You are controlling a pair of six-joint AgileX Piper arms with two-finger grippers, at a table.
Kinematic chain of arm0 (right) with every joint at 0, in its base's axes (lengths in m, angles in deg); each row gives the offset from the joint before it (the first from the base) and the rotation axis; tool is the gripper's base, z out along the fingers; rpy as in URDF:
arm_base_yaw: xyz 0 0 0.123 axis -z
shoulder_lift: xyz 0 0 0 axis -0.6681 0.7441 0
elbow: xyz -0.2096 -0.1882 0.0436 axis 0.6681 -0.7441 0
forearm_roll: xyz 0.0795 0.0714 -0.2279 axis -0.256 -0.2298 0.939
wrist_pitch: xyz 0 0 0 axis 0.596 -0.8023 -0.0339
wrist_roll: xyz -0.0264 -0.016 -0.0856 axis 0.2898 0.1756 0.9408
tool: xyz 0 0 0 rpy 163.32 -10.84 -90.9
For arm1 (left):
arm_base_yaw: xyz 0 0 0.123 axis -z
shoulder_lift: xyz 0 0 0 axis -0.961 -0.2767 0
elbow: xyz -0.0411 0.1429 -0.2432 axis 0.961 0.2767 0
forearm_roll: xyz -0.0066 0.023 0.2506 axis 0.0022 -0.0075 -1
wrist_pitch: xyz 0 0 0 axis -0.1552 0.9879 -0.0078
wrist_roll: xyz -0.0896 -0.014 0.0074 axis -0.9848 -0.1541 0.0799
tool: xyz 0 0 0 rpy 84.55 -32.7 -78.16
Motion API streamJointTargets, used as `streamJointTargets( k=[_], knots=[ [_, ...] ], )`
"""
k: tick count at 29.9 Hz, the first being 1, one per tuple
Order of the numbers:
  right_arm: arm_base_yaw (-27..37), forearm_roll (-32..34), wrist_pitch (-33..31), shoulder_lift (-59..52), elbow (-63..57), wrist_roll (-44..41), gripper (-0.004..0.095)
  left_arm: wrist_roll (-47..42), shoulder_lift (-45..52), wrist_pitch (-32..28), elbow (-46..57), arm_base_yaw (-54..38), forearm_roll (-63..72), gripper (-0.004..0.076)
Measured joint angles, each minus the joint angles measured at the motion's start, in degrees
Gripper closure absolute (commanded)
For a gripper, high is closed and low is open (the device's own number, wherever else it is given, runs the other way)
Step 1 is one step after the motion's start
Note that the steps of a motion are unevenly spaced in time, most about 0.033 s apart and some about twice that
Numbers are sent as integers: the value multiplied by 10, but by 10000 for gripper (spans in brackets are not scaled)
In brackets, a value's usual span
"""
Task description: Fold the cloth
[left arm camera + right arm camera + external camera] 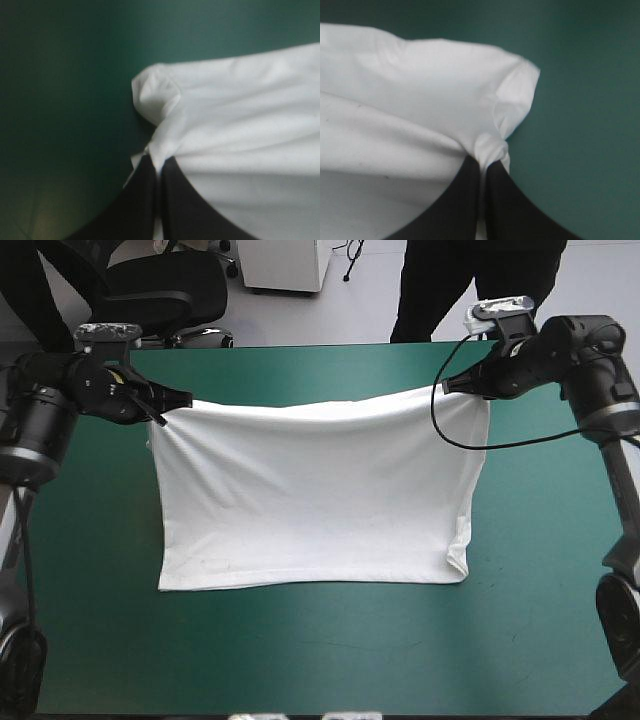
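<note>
Teal-green surface (300, 660), high view: I see the white cloth spread across its middle, far edge strung between the arms; left gripper (185, 398) holds the far-left corner, right gripper (447, 386) the far-right. Left wrist view: black fingers (142, 200) clamped on bunched cloth. Right wrist view: likewise pinched tight on a gathered corner.

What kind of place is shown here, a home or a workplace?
Probably a robotics lab: a table with a plain teal-green cover, and the left gripper and right gripper each holding a far corner of a white cloth.
</note>
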Motion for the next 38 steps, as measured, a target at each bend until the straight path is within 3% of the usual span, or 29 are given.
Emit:
streamJointTargets(
  k=[22,33,38],
  knots=[
    [0,-43,-33,-254,34,0,925,29,278,19,-14,0,92,741],
    [0,-45,-17,-233,27,0,925,29,239,22,-18,0,102,741],
    [0,-45,25,-178,26,1,925,29,175,-19,-19,0,104,741]
  ],
)
